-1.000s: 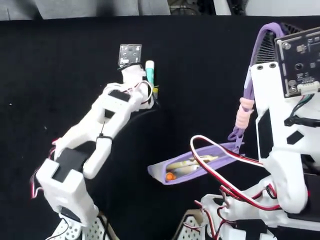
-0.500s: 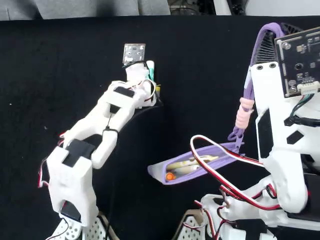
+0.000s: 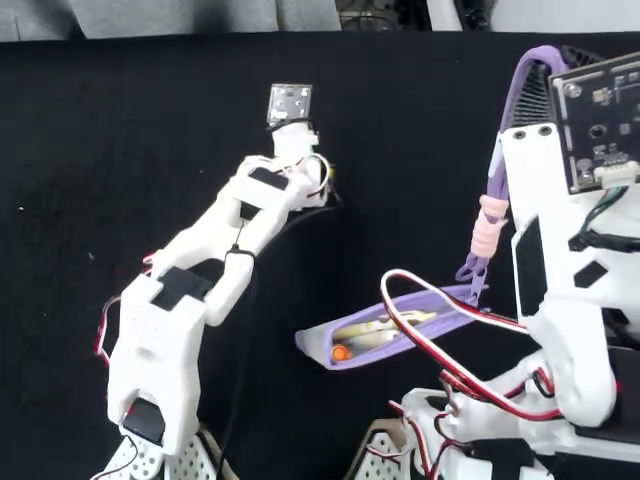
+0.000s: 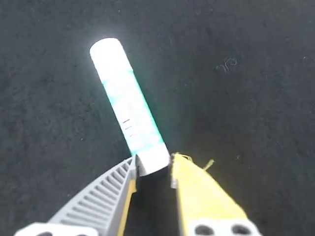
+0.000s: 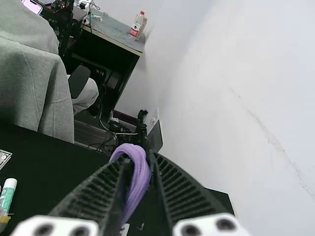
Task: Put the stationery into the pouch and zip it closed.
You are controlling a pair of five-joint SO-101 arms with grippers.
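Pouch (image 3: pixel 312 345) gapes, strap (image 5: pixel 138 179) clamped in right end effector (image 5: pixel 139 164). Left end effector (image 4: pixel 153 164) is open around a stick's end; next, I think, grip it and carry it in.

Table (image 3: pixel 120 150): black cloth. At 5 o'clock in the high view, lilac pouch (image 3: pixel 315 347) with an orange-tipped item (image 3: pixel 341 352) inside. Its purple strap (image 3: pixel 495 180) has a pink beaded section. Glue stick (image 4: pixel 129 105): white with a teal band. Left gripper (image 4: pixel 153 163): one grey ribbed finger, one yellow. Right gripper (image 5: pixel 139 164): black, ribbed.
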